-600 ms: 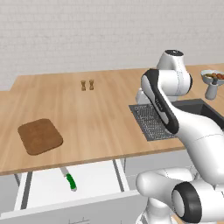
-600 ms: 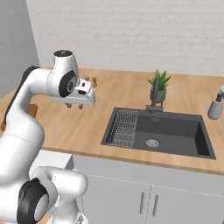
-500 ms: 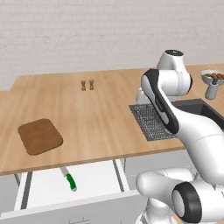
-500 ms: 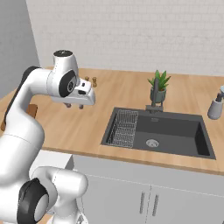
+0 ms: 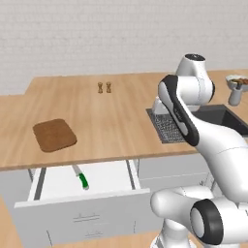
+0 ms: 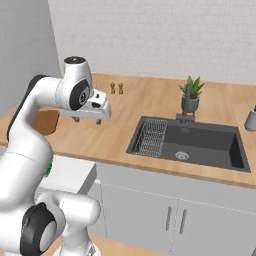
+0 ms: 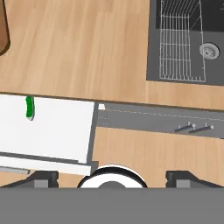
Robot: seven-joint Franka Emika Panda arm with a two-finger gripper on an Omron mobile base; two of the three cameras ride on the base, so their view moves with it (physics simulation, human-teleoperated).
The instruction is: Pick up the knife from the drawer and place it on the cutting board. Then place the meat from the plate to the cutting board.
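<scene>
The knife [image 5: 83, 179], with a green handle and a short grey blade, lies inside the open white drawer [image 5: 111, 174] below the counter edge. In the hand view the knife [image 7: 29, 107] shows at the left of the drawer [image 7: 57, 131]. The dark-brown cutting board [image 5: 54, 134] rests on the counter behind the drawer, to the left, and its edge [image 7: 3, 30] shows at the hand view's top left. My gripper [image 6: 87, 120] hangs open and holds nothing above the counter, right of the board, fingers pointing down; its tips [image 7: 112, 177] stand wide apart. The meat and the plate are out of view.
A dark sink [image 6: 200, 142] with a wire rack [image 6: 151, 137] lies to the right. Behind it stands a potted plant [image 6: 191, 95]. Two small shakers [image 5: 105, 87] stand at the back of the counter, and a bowl of food behind a grey bottle at the far right.
</scene>
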